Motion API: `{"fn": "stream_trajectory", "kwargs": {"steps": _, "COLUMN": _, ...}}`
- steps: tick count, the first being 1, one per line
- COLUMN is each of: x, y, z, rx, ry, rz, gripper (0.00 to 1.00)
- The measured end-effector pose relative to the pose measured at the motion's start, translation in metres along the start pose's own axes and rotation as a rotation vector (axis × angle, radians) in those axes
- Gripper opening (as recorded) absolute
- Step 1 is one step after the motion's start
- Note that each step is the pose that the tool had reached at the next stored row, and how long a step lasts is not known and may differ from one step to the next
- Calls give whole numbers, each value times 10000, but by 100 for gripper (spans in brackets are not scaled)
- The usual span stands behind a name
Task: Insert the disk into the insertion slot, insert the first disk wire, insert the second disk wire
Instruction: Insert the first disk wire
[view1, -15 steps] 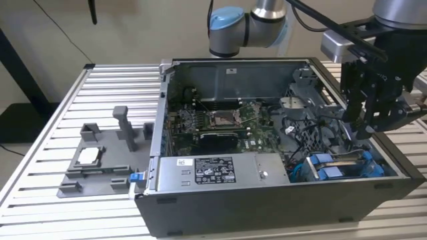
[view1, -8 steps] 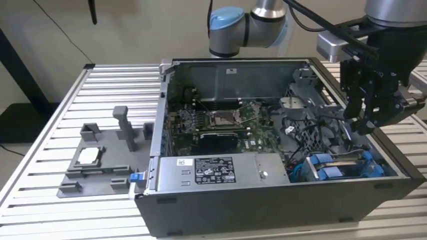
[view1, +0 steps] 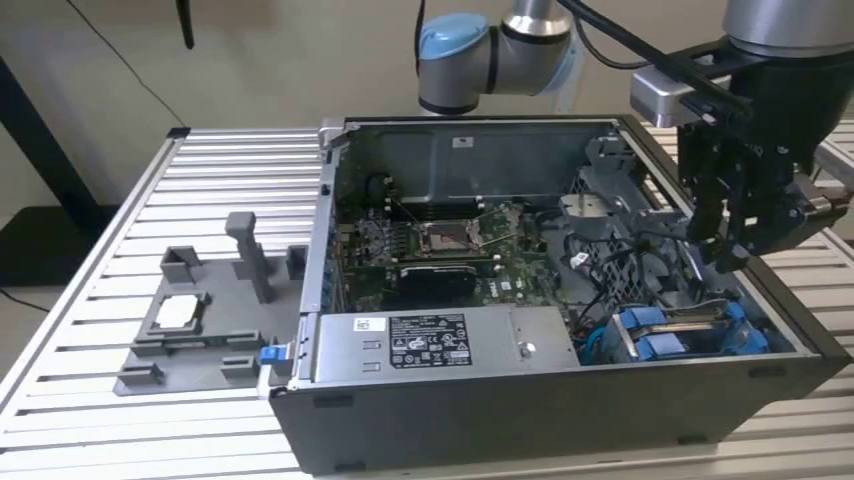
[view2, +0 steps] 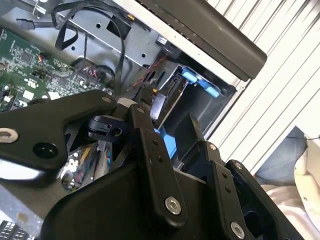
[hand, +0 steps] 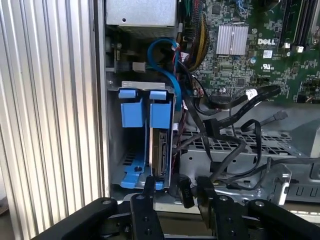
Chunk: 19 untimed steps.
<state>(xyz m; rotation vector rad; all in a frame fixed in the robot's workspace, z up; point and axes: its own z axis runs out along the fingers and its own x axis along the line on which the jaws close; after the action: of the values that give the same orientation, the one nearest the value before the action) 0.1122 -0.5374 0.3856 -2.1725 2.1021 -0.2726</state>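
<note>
The disk (hand: 161, 150) stands edge-on inside the insertion slot (hand: 116, 150), a grey sheet-metal bay, with its blue carrier tabs (hand: 160, 107) at the mouth. In the exterior view the disk (view1: 681, 335) sits at the case's front corner on the exterior view's right. My gripper (hand: 176, 182) hovers just over the cage, open. A small black wire connector (hand: 183, 192) lies between the fingertips (hand: 149, 187) with a gap on either side. In the exterior view the gripper (view1: 721, 255) hangs above the blue carriers. In the second wrist view the gripper (view2: 167, 122) points at the bay.
Loose black cables (hand: 235, 150) and a blue cable (hand: 165, 55) crowd the space beside the cage. The motherboard (view1: 447, 240) covers part of the case floor. A grey plastic tray (view1: 200, 330) with upright posts and a small chip sits outside the case on the slatted table (view1: 107, 250).
</note>
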Motion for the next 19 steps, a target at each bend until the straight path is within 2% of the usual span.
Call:
{"fn": "stream_trajectory", "kwargs": {"steps": 3, "x": -70, "y": 0, "z": 9, "rx": 0, "ry": 2, "rz": 6, "gripper": 45}}
{"fn": "stream_trajectory", "kwargs": {"steps": 5, "x": -73, "y": 0, "z": 10, "rx": 1, "ry": 1, "rz": 6, "gripper": 32}}
{"fn": "stream_trajectory", "kwargs": {"steps": 6, "x": -73, "y": 0, "z": 10, "rx": 1, "ry": 3, "rz": 6, "gripper": 32}}
{"fn": "stream_trajectory", "kwargs": {"steps": 7, "x": -73, "y": 0, "z": 10, "rx": 0, "ry": 3, "rz": 6, "gripper": 25}}
{"fn": "stream_trajectory", "kwargs": {"steps": 16, "x": -68, "y": -12, "z": 13, "rx": 3, "ry": -5, "rz": -32, "gripper": 25}}
{"fn": "stream_trajectory", "kwargs": {"steps": 18, "x": -68, "y": -12, "z": 13, "rx": 3, "ry": -6, "rz": -32, "gripper": 19}}
{"fn": "stream_trajectory", "kwargs": {"steps": 19, "x": -68, "y": -12, "z": 13, "rx": 3, "ry": -5, "rz": -32, "gripper": 19}}
